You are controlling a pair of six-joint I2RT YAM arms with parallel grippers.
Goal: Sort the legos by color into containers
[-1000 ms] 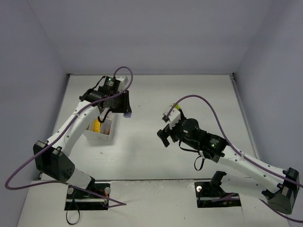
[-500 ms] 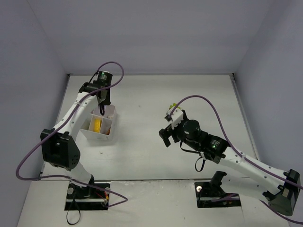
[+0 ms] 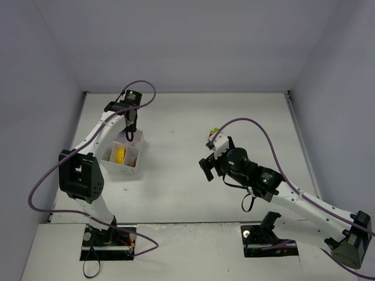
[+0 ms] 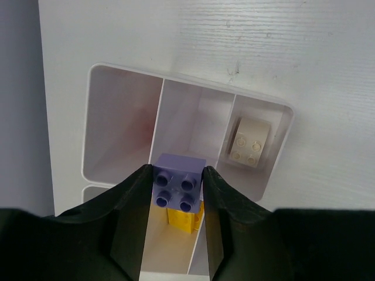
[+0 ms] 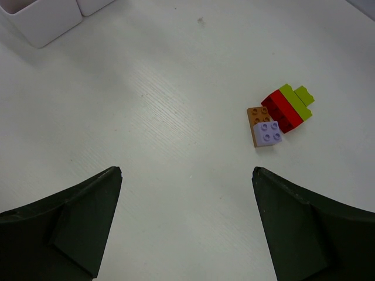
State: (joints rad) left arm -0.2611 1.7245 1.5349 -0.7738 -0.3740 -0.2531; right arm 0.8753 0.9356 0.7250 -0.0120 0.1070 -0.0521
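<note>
The left gripper [image 4: 177, 173] clamps a lilac brick [image 4: 177, 186] over the tray [image 4: 94, 117], at its middle column (a yellow brick [image 4: 183, 218] lies beneath). The right gripper [image 5: 186, 171] hangs spread wide near the clustered bricks [image 5: 278, 114].

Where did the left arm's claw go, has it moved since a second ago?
Yes. From above, the left gripper swung left, from the tray's far right corner to over its far cells, holding a lilac lego.
</note>
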